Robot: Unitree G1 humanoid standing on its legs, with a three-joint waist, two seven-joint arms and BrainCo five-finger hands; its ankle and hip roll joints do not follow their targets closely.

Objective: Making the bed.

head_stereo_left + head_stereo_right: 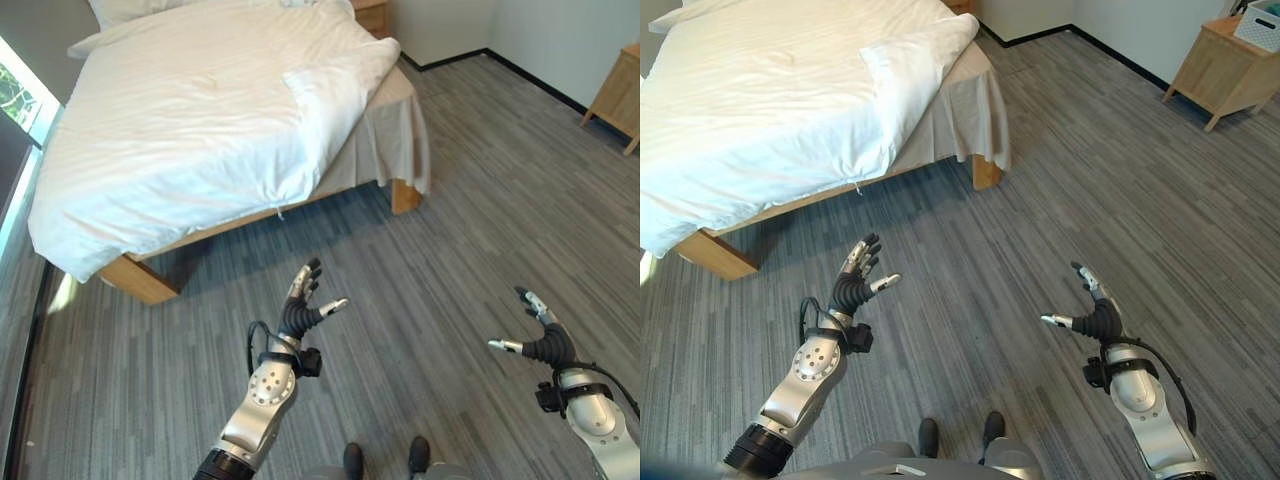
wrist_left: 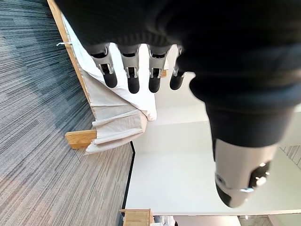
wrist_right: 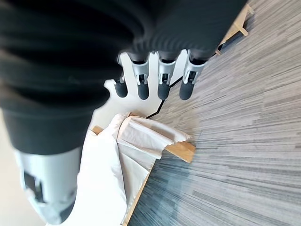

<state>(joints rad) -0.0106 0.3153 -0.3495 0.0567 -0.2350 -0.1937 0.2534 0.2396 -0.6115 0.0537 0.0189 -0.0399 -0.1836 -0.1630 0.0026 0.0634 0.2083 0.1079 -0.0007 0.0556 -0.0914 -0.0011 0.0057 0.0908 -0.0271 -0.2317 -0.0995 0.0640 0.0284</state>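
The wooden bed (image 1: 135, 277) stands ahead and to the left, under a white duvet (image 1: 180, 120). Part of the duvet is folded back into a thick flap (image 1: 345, 85) near the bed's right edge. A beige sheet (image 1: 400, 135) hangs down at the right corner. A white pillow (image 1: 125, 10) lies at the head. My left hand (image 1: 300, 310) is raised over the floor short of the bed, fingers straight, holding nothing. My right hand (image 1: 540, 340) hovers over the floor to the right, fingers spread and empty. The wrist views show the bed corner (image 2: 82, 138) (image 3: 181, 150) past each hand's fingers.
Grey striped plank floor (image 1: 450, 250) surrounds the bed. A wooden side table (image 1: 1225, 70) stands at the far right by the wall. A small wooden nightstand (image 1: 372, 15) sits beyond the bed's head. A window (image 1: 20, 95) runs along the left wall.
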